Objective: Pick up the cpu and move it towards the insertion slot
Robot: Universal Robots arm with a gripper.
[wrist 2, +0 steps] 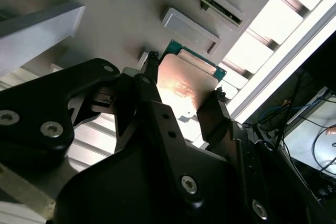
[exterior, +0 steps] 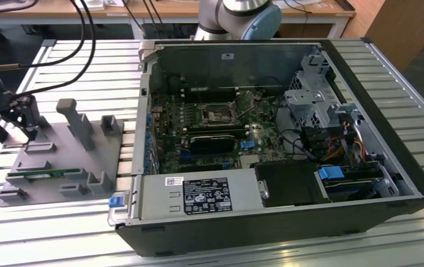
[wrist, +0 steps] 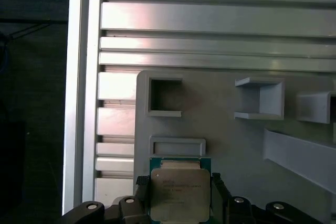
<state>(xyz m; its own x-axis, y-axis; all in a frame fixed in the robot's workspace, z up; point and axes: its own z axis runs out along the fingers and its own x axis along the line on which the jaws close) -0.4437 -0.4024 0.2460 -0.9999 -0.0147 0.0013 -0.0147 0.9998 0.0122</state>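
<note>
Hand (wrist: 180, 188) clamped on cpu (wrist: 180, 199) edges | cpu square, flat, lid facing wrist cameras | over grey tray (wrist: 231, 145)

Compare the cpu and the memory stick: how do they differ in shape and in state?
The cpu is square with a silvery top; the stick is long, narrow and green. The cpu is clamped at two sides by the tool; the stick lies in its holder, apart from the tool. Both are at the grey tray.
</note>
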